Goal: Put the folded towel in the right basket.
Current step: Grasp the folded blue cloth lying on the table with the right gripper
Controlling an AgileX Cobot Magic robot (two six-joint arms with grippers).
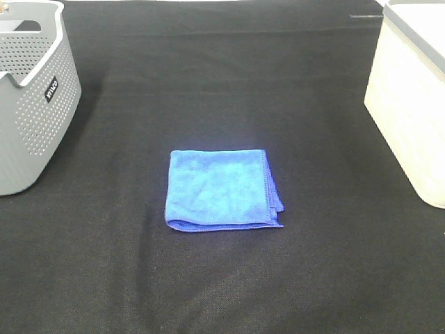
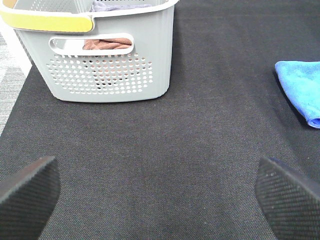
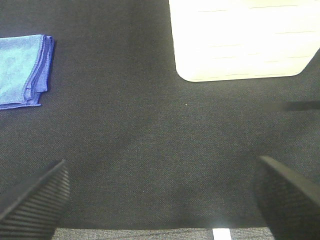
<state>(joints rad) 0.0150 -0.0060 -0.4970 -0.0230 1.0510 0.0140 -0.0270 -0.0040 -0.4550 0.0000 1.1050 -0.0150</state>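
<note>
A blue folded towel point(image 1: 221, 189) lies flat on the black table cover, about in the middle of the exterior high view. It also shows in the left wrist view point(image 2: 301, 90) and in the right wrist view point(image 3: 23, 70). The right basket point(image 1: 410, 104) is cream white and stands at the right edge; its wall shows in the right wrist view point(image 3: 245, 40). Neither arm shows in the exterior high view. My left gripper point(image 2: 157, 200) is open and empty over bare cloth. My right gripper point(image 3: 160, 200) is open and empty, between towel and right basket.
A grey perforated basket point(image 1: 31, 97) stands at the left edge; the left wrist view shows it point(image 2: 107, 60) with brown cloth inside. The black cover point(image 1: 222, 278) spans the table. Its near edge shows in the right wrist view point(image 3: 150, 232).
</note>
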